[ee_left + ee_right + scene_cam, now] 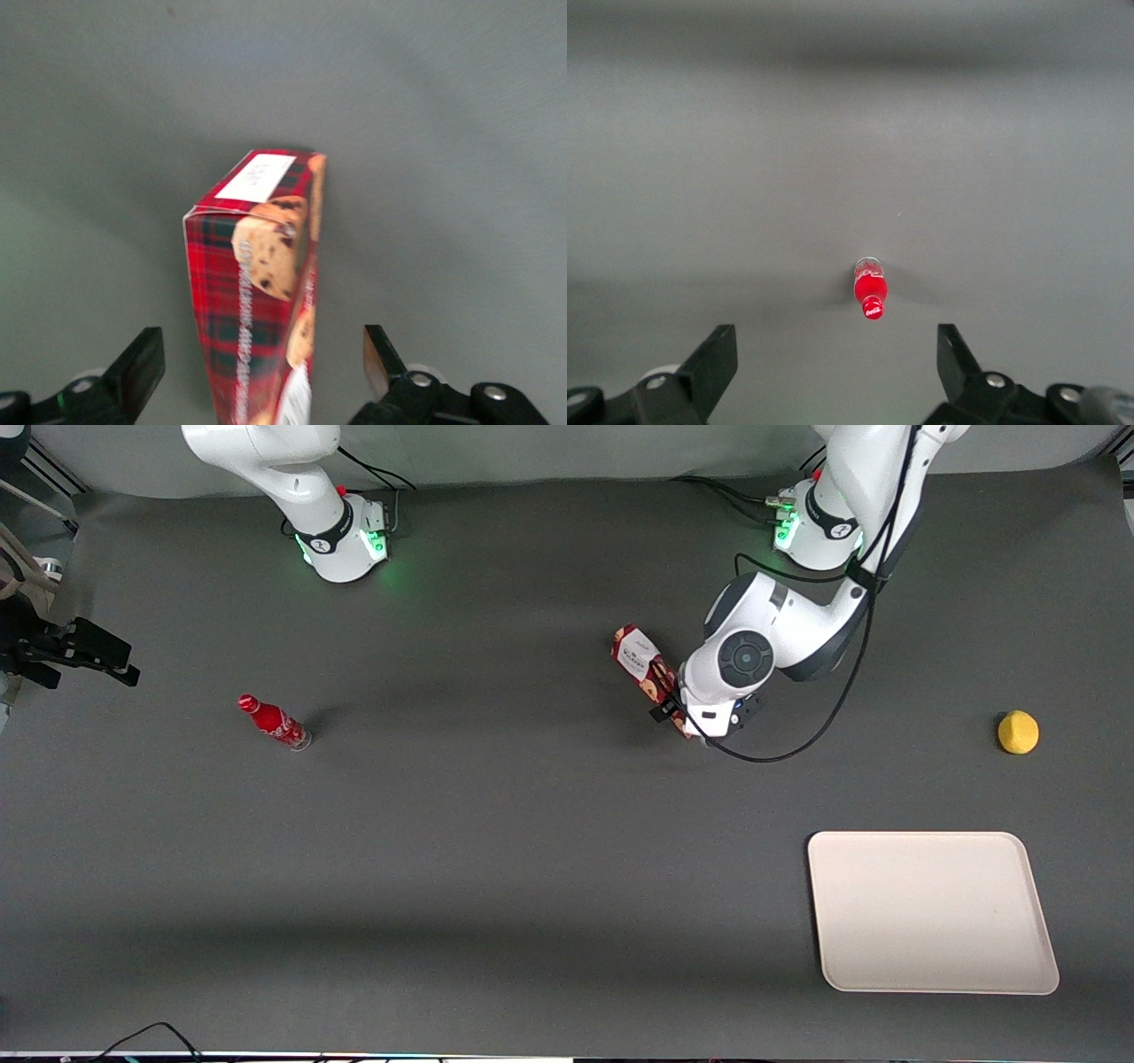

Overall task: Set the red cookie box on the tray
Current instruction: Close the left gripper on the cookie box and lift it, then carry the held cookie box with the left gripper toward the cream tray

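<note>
Front view: red cookie box (640, 662) near mid-table, standing tilted, white label end up, farther from the camera than the tray (932, 911) and well apart from it; tray lies flat near the front edge toward the working arm's end; gripper (687, 722) is at the box's lower part, under the arm's wrist; contact unclear from here; small red bottle (273, 722) stands toward the parked arm's end; yellow round object (1018, 732) sits near the working arm's end, farther from the camera than the tray; all on the dark grey table (496, 850).

Left wrist view: box (257, 292) sits between the two fingers (139, 367); fingers spread wide, a clear gap on each side, nothing clamped; plaid carton with cookie pictures and a white label on its end face; gripper (261, 367) straddles the box without touching it.

Right wrist view: red bottle (870, 290) upright on the table, seen from above; box and tray not in view.
</note>
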You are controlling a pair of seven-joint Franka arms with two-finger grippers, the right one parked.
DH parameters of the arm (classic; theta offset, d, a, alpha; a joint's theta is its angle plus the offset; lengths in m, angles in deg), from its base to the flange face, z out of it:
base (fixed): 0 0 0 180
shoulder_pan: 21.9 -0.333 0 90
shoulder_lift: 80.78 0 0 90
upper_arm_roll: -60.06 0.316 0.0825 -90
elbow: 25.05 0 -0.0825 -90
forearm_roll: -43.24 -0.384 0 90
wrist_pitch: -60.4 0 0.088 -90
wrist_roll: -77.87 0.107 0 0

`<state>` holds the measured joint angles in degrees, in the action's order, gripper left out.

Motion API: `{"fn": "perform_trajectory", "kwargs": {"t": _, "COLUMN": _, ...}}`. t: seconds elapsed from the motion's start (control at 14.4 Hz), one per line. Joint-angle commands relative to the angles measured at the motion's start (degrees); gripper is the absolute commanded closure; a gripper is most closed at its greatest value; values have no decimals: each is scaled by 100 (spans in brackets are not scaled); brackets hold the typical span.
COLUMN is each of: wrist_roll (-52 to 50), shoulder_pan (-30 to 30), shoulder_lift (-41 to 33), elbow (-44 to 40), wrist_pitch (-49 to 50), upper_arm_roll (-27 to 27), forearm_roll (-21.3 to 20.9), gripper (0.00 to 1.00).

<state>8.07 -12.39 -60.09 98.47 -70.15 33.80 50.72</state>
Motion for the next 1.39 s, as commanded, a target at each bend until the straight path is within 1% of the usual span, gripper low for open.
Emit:
{"fn": "perform_trajectory", "kwargs": {"t": 0.0, "wrist_roll": -218, "shoulder_pan": 148, "shoulder_lift": -75, "elbow": 506, "wrist_pitch": -383, "upper_arm_roll": -97, "forearm_roll": -256, "gripper": 10}}
{"fn": "perform_trajectory", "kwargs": {"t": 0.07, "wrist_roll": -436, "shoulder_pan": 165, "shoulder_lift": -66, "elbow": 541, "wrist_pitch": -428, "upper_arm_roll": -124, "forearm_roll": -265, "gripper": 88}}
{"fn": "perform_trajectory", "kwargs": {"t": 0.14, "wrist_roll": -490, "shoulder_pan": 165, "shoulder_lift": -66, "elbow": 542, "wrist_pitch": -454, "upper_arm_roll": -124, "forearm_roll": -265, "gripper": 100}}
{"fn": "perform_trajectory", "kwargs": {"t": 0.49, "wrist_roll": -553, "shoulder_pan": 139, "shoulder_lift": -83, "elbow": 498, "wrist_pitch": -481, "upper_arm_roll": -168, "forearm_roll": -265, "gripper": 100}}
{"fn": "perform_trajectory", "kwargs": {"t": 0.69, "wrist_roll": -343, "shoulder_pan": -53, "shoulder_lift": -302, "elbow": 341, "wrist_pitch": -166, "upper_arm_roll": -133, "forearm_roll": -265, "gripper": 100}}
{"fn": "perform_trajectory", "kwargs": {"t": 0.9, "wrist_roll": 350, "shoulder_pan": -344, "shoulder_lift": -566, "elbow": -387, "wrist_pitch": 1027, "upper_arm_roll": 112, "forearm_roll": -265, "gripper": 100}}
{"fn": "perform_trajectory", "kwargs": {"t": 1.11, "wrist_roll": 1054, "shoulder_pan": -371, "shoulder_lift": -777, "elbow": -1371, "wrist_pitch": 2371, "upper_arm_roll": 613, "forearm_roll": -265, "gripper": 100}}
{"fn": "perform_trajectory", "kwargs": {"t": 1.32, "wrist_roll": 1861, "shoulder_pan": -458, "shoulder_lift": -822, "elbow": -2513, "wrist_pitch": 3663, "upper_arm_roll": 1123, "forearm_roll": -265, "gripper": 100}}
